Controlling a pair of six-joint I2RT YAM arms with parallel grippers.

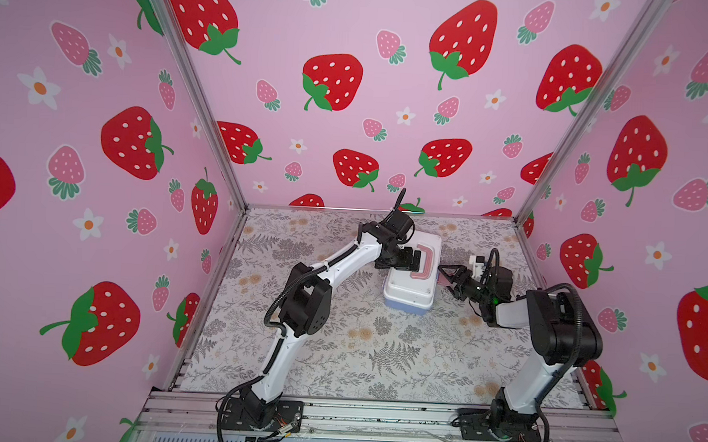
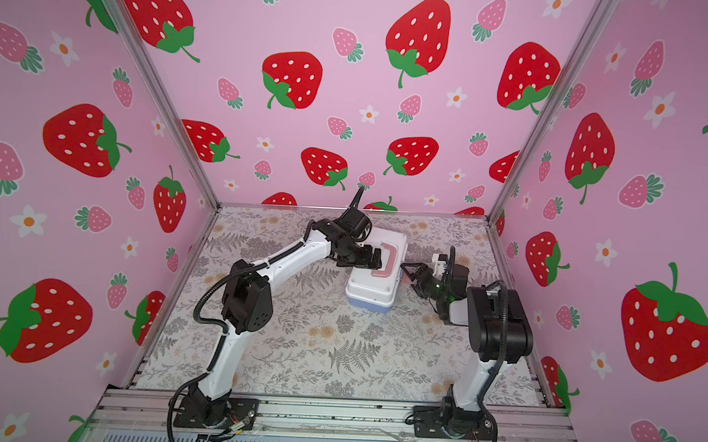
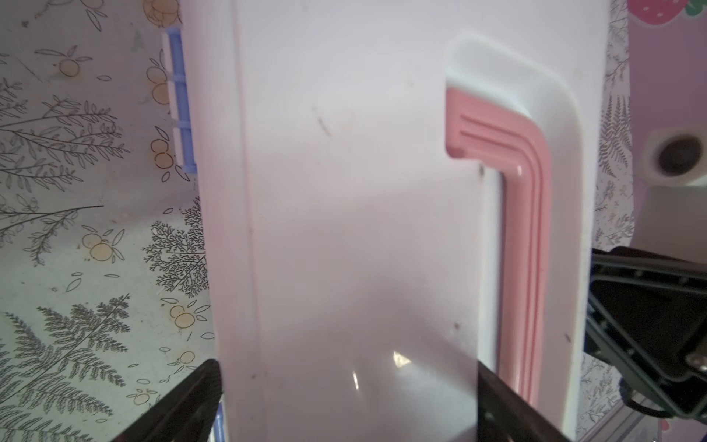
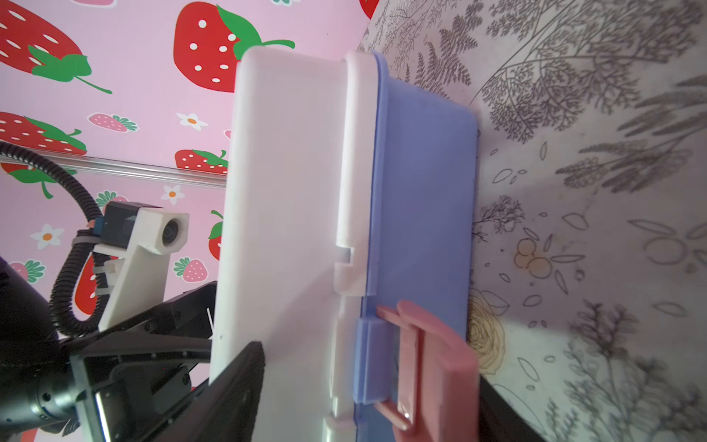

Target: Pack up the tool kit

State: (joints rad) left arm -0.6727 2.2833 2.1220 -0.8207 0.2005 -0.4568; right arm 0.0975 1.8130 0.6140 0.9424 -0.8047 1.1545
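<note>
K: Left gripper (image 1: 416,260)?

M: Jaws spread wide, nothing held. Its black fingers (image 3: 183,405) sat low over the smooth white lid (image 3: 344,191). One was past the edge with the blue ribbed knuckles, the other beside the handle recess.

K: Right gripper (image 1: 445,279)?

M: Jaws stood apart at the case front, with the flat pink latch (image 4: 432,363) between them. Whether either finger touched it could not be told.

K: Where was the tool kit (image 1: 409,289)?

M: It lay flat with the lid up, toward the back middle of the table (image 1: 337,354), between the two grippers. It was a round-cornered rectangular box of glossy plastic. The base (image 4: 421,191) was periwinkle. The ribbed pink U-shaped handle (image 3: 524,229) was folded into a moulded recess.

K: Surroundings?

M: The table carried a matte mat (image 2: 295,352) printed with grey ferns and tan blossoms. The pink walls (image 1: 391,107) bore red strawberries, and bare aluminium rails (image 1: 375,416) ran along the near edge.
</note>
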